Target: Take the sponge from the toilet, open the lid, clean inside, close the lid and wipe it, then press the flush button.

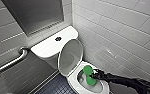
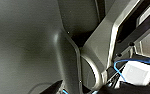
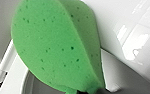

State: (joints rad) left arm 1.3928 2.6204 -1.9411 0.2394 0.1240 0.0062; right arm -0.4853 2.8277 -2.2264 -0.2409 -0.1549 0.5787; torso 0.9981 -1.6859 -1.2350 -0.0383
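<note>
**Right gripper holds sponge in open toilet bowl**

Head view: the toilet [image 1: 72, 80] sits centre to lower centre of the frame, in the corner of a white tiled wall [image 1: 121, 30]. The lid [image 1: 70, 57] is up, leaning back against the tank front with its inner face showing. The tank top [image 1: 49, 45] is above and left of the lid, and the flush button [image 1: 58, 38] sits in the middle of it (small dark dot, untouched).

The right arm, black, comes in from the lower right edge and reaches over the bowl rim. The right gripper [image 1: 94, 75] is closed on the sponge [image 1: 88, 74] at about its waist. I can't tell the exact finger gap. The sponge stands roughly upright inside the bowl, lower centre of the frame. Its upper end is near the back rim and its lower end is down in the bowl.

Right wrist view: the sponge [image 3: 56, 45] fills most of the frame, with its narrow end at the bottom edge. There is glossy white ceramic behind it and a white rim edge at lower left.

Left wrist view: grey robot housing, a blue cable [image 2: 119, 65] and a white box [image 2: 138, 73] at lower right. The left gripper [image 2: 53, 88] is just a dark tip at the bottom edge, so I cannot tell its state.

A metal grab bar [image 1: 8, 63] is at the left edge, a dark framed panel [image 1: 33, 13] at upper left, and a dark tiled floor [image 1: 54, 88] at bottom centre.
</note>
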